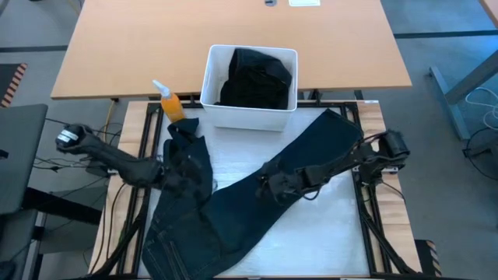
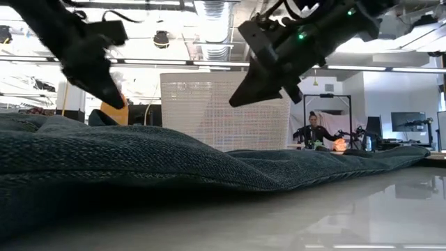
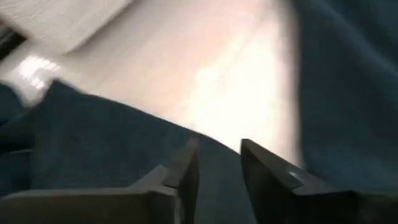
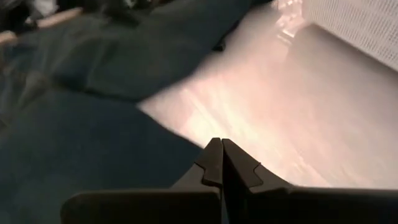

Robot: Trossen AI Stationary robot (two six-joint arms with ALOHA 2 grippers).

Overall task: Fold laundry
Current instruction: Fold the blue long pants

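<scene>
Navy trousers (image 1: 233,210) spread on table, left end effector (image 3: 217,165) apart, right end effector (image 4: 222,163) together, prob. empty, no legible text

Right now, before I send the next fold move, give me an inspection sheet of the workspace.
Surface: white table top, bare at the right.
Job's things: dark navy trousers spread diagonally, bunched at the left; black clothing in the white plastic bin.
Clutter: orange spray bottle beside the bin.
Grippers: left gripper over the bunched trousers, fingers apart, nothing visibly between them; right gripper shut and empty, above the trousers' middle.
Cables: loose cables off the table's left side.
Surroundings: wooden table behind the bin; a person far off in the room.
</scene>
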